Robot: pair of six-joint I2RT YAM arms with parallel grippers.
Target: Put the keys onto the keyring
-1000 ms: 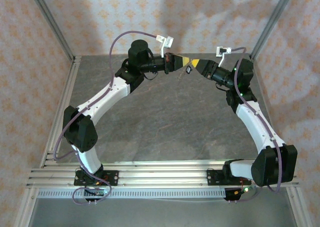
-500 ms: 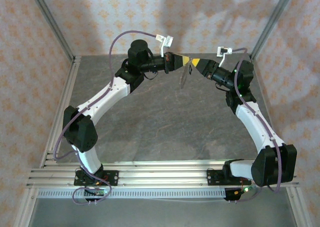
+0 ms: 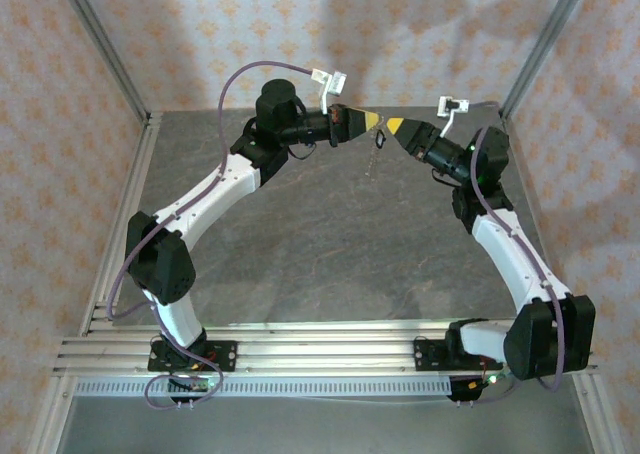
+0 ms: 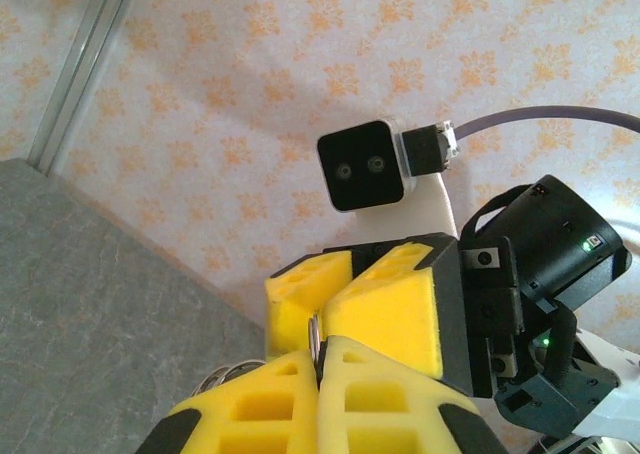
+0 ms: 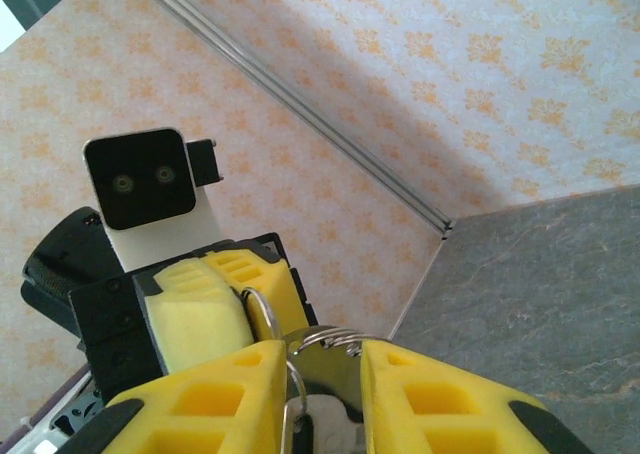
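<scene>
High over the back of the table, my left gripper (image 3: pixel 370 121) and right gripper (image 3: pixel 393 126) face each other tip to tip with a small gap. The left gripper (image 4: pixel 320 349) is shut on a thin metal ring of the keyring (image 4: pixel 316 336), which stands on edge between its yellow pads. The right gripper (image 5: pixel 322 356) is partly open and empty; the key's flat pale metal shows beyond the gap between its pads, with wire coils (image 5: pixel 340 338) lying across the top. In the top view the key (image 3: pixel 378 140) shows dark between the tips, and a thin loop (image 3: pixel 369 164) dangles below.
The grey table (image 3: pixel 330 244) lies well below both grippers. Patterned walls close in the back and sides, with aluminium posts (image 3: pixel 100 44) at the corners and rails (image 3: pixel 320 349) along the near edge.
The right gripper has drawn back a little to the right, opening a small gap between the two tips that touched before. The dangling loop has swung. The left arm has held still.
</scene>
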